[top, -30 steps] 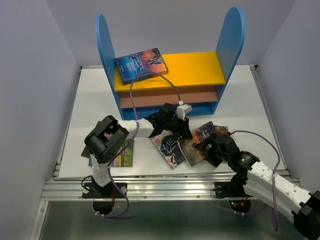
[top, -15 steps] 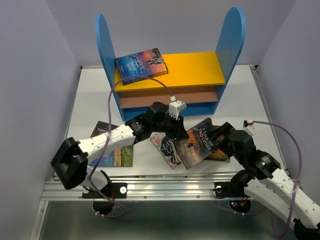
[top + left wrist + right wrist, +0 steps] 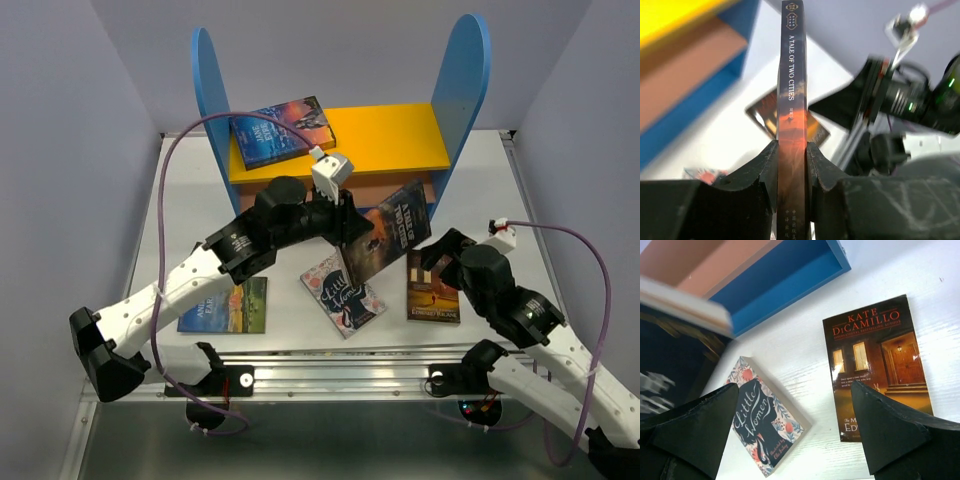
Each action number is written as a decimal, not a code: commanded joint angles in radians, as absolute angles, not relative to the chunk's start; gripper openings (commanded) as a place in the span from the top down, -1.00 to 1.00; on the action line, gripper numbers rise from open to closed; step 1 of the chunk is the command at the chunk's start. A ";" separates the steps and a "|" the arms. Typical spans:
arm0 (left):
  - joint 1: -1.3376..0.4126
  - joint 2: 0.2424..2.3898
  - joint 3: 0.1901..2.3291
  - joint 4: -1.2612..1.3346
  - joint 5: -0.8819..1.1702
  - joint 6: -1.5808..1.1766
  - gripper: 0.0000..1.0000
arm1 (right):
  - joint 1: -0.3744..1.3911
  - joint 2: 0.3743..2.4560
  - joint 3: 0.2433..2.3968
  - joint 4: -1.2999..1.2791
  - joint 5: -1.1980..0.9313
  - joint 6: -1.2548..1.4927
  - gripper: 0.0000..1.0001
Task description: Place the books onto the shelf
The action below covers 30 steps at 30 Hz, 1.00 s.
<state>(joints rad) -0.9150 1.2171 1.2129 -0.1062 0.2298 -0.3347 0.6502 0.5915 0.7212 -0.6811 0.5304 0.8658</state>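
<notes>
Shelf top (image 3: 390, 140): 1 bk (image 3: 282, 130) (flat).

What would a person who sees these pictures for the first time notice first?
The left gripper holds A Tale of Two Cities lifted off the table, just in front of the blue and yellow shelf. A blue-covered book lies flat on the shelf's yellow top board, at its left end. The right gripper hangs open over the table, near the Kate DiCamillo book.
</notes>
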 commanded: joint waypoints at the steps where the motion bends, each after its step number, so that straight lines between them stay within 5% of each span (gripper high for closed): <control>1: -0.914 1.206 1.429 0.058 0.059 -0.295 1.00 | 0.652 0.588 0.770 -0.568 0.558 0.784 -1.00; 7: -0.910 1.295 1.663 0.031 -0.230 -0.299 1.00 | 0.652 0.621 0.779 -0.519 0.488 0.724 -1.00; 14: -0.879 1.442 1.865 -0.026 -0.829 -0.467 1.00 | 0.652 0.721 0.813 -0.480 0.439 0.681 -1.00; 21: -0.848 1.502 1.818 0.015 -1.179 -0.683 1.00 | 0.652 0.831 0.894 -0.434 0.365 0.623 -1.00; 30: -0.747 1.614 1.853 -0.440 -1.154 -1.253 1.00 | 0.652 0.880 0.962 -0.330 0.298 0.561 -1.00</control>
<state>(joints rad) -0.7956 1.6047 1.7996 -0.2859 -1.1133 -0.9283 0.6495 0.8581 0.8772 -0.4221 0.3244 0.6128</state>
